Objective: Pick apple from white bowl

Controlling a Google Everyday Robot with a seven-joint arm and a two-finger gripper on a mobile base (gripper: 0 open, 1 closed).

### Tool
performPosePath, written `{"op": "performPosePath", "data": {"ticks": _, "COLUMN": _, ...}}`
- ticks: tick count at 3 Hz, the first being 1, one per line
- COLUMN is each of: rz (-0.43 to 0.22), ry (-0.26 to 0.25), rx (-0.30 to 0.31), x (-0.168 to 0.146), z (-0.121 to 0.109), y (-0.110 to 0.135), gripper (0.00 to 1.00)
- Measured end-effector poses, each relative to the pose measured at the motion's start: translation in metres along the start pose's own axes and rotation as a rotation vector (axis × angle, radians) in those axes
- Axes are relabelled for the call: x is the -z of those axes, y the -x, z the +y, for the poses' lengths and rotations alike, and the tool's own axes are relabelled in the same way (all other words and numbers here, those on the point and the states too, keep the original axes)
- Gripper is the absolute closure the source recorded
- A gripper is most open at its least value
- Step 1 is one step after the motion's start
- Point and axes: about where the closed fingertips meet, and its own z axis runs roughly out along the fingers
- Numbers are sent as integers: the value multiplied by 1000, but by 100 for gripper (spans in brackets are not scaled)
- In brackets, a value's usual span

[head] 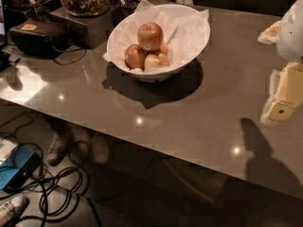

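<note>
The round, mostly red apple [150, 36] sat atop at least 2 others in the wide, glossy white bowl [201, 34] on the dark polished table [189, 122]. The cream-coloured gripper [285, 94] hung at the right edge, well apart from the bowl; it was fully open. The approach seemed the step in hand: the next move called for reaching left and descending over the top apple.

No text can be read. The sticker on the apple [150, 36] and the label on the dark box [38, 37] are illegible. The claw [283, 103] is at the right edge, over the desk [189, 112].
</note>
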Motion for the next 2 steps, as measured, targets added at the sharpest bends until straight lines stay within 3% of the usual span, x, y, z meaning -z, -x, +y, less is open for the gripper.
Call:
{"op": "performPosePath", "data": {"ticks": 1, "rz": 1, "ry": -5, "rx": -10, "x": 2, "z": -4, "y": 6, "gripper": 0}}
{"op": "performPosePath", "data": {"ticks": 2, "rz": 28, "ry": 0, "rx": 11, "x": 0, "z": -14, "y": 30, "gripper": 0}}
